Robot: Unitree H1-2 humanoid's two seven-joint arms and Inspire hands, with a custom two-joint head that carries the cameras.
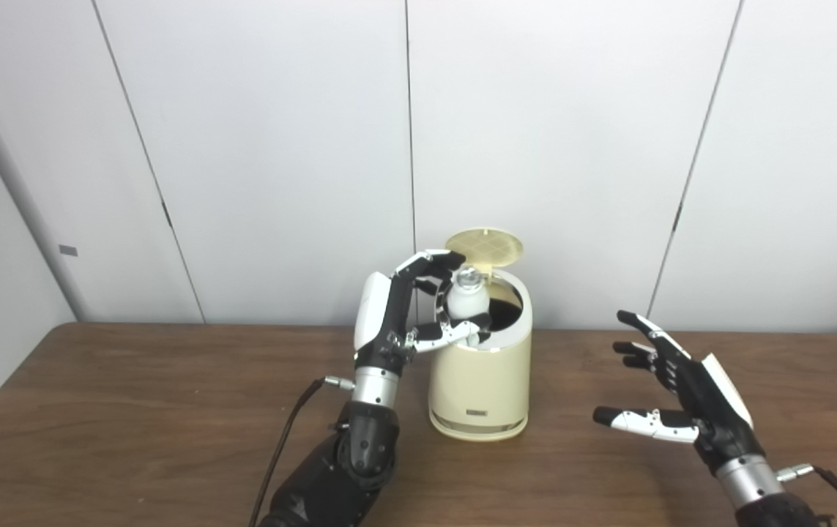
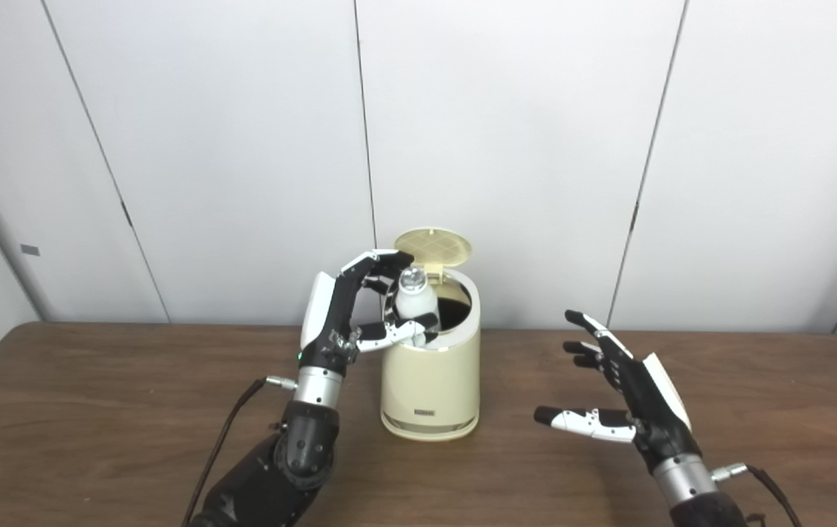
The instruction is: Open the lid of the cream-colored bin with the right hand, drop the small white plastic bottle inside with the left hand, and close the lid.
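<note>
The brown wooden table (image 1: pixel 132 410) is carrying the cream-colored bin (image 1: pixel 480 380) near its middle, and the bin's round lid (image 1: pixel 484 247) is standing tipped up at the 12 o'clock side of the dark opening. The left hand (image 1: pixel 407 307), at the bin's 9 o'clock, is gripping the small white plastic bottle (image 1: pixel 467 298) upright over the opening. The right hand (image 1: pixel 671 388), at the bin's 3 o'clock, is hovering with fingers spread, holding nothing.

Brown wooden table (image 1: pixel 132 410), cream-colored bin (image 1: pixel 480 380) upright near its middle, lid (image 1: pixel 485 247) up.
</note>
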